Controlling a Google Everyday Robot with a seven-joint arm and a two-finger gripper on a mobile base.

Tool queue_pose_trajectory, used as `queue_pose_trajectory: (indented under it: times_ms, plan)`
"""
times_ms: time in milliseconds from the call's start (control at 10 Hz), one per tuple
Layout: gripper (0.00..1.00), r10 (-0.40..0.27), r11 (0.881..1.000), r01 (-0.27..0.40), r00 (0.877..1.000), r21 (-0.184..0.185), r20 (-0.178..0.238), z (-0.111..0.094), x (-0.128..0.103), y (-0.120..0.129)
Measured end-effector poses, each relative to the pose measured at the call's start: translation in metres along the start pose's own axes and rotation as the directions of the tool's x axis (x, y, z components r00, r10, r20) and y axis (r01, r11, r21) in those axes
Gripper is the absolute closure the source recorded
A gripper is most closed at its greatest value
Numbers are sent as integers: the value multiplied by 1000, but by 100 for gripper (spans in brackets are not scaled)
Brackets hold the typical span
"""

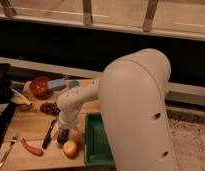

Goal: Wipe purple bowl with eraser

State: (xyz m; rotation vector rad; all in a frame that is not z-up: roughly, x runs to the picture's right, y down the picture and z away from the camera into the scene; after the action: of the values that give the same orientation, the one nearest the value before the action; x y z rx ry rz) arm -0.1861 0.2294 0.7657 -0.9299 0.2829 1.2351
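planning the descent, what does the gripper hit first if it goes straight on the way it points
likely the eraser: the gripper points down at a slight tilt right over it, between knife and apple; whether they touch is unclear

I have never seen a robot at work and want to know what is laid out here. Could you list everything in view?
table: one, light wood, lower left
bowl: one, orange-red, back left of table
block: one, light blue, just right of that bowl
banana: one, yellow, left edge
fruit cluster: one, dark red, mid-table
knife: one, black handle, before the cluster
eraser: one, dark, right of the knife
apple: one, yellow-red, front edge
chilli: one, red, front left
fork: one, silvery, front left corner
tray: one, green, right of the apple
purple bowl: cannot pick out; the arm hides part of the table
arm: one, white, reaching down from the right
gripper: one, low over the table, right at the eraser
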Motion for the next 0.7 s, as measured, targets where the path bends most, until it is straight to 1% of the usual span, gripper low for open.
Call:
queue_pose_trajectory:
  times_ms: [200,400,700]
  plan:
    - [20,-9,1000,9,1000,5,-21,7,2,4]
    - [20,-32,999,32,999,7,-42,17,4,15]
    - [20,-46,999,47,997,9,-64,26,5,23]
